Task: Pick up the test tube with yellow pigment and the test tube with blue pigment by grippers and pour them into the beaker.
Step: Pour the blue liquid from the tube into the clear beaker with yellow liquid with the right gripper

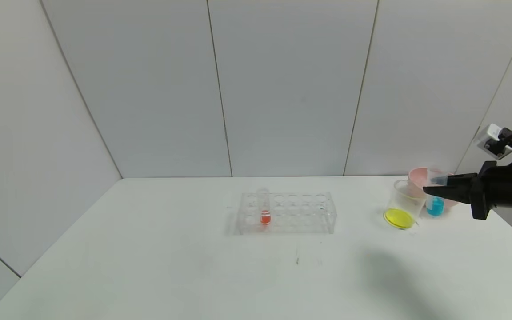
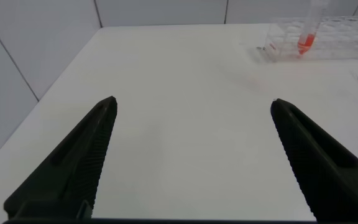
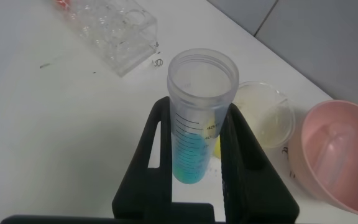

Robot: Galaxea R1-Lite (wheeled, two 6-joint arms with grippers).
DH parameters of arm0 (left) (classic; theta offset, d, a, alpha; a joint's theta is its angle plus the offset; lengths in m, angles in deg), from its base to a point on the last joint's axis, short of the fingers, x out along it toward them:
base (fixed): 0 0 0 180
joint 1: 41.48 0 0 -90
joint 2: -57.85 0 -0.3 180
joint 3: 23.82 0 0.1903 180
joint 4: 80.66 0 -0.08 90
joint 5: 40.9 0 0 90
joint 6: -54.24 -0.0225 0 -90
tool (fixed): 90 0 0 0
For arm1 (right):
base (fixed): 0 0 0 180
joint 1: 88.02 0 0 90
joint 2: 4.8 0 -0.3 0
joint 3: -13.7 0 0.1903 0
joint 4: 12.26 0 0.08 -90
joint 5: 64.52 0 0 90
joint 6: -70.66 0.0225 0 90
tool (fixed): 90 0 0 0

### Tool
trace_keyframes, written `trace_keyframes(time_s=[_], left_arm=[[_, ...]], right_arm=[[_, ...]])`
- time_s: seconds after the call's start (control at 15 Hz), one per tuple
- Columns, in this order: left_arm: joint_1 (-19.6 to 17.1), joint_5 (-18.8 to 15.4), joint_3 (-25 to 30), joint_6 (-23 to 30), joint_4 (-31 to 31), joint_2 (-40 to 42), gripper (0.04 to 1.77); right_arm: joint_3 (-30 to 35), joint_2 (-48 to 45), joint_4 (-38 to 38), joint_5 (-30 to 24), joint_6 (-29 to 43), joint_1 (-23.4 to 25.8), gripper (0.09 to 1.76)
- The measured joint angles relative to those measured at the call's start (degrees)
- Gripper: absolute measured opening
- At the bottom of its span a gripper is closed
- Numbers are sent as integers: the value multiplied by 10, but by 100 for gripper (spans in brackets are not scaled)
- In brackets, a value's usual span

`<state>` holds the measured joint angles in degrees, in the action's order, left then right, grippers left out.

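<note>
A broad, smooth white surface (image 1: 194, 266) is seen, backed by pale grey wall panels (image 1: 282, 89). Near the middle of the surface, toward its far edge, a clear plastic tube rack (image 1: 287, 213) of boxy shape with rows of round holes is set; one slim clear tube with orange-red liquid (image 1: 264, 209) at its bottom is stood upright in a hole at the rack's left end.

The right hand (image 1: 429, 190), black with flat fingers on a thick cylindrical wrist and a small white-grey box on top, is held out level over the right part of the surface near the far right corner. It is clenched on the test tube with blue pigment (image 3: 199, 118): in the right wrist view the fingers are pressed against both sides of the clear, graduated, round-mouthed tube, with cyan-blue liquid gathered at its bottom. The tube is carried above the surface, just beside the beaker.

A matte pink bowl (image 1: 420, 178) with a rounded wall is placed by the far edge, behind the beaker. The beaker (image 1: 405, 209), clear and cup-like with a lipped rim, is seen just in front of it, a disc of bright yellow liquid lying at its bottom.

The left hand (image 2: 191, 162) is held low over the left part of the surface, its ribbed black fingers spread wide apart with nothing between them.
</note>
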<state>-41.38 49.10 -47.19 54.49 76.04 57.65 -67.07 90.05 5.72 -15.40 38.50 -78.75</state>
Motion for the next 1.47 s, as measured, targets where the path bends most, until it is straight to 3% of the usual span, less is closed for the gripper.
trace_keyframes(time_s=[0.33, 0.8, 0.93, 1.2, 1.47], left_arm=[[0, 0, 0, 0, 0, 0, 176], [0, 0, 0, 0, 0, 0, 176], [0, 0, 0, 0, 0, 0, 176], [0, 0, 0, 0, 0, 0, 176], [0, 0, 0, 0, 0, 0, 176]], right_arm=[[-153, 56, 143, 9, -70, 31, 51], [-413, 153, 391, 96, -121, 37, 51], [-471, 175, 474, 142, -158, 31, 51], [-550, 212, 538, 206, -197, 18, 51], [-567, 234, 541, 270, -230, -5, 51]])
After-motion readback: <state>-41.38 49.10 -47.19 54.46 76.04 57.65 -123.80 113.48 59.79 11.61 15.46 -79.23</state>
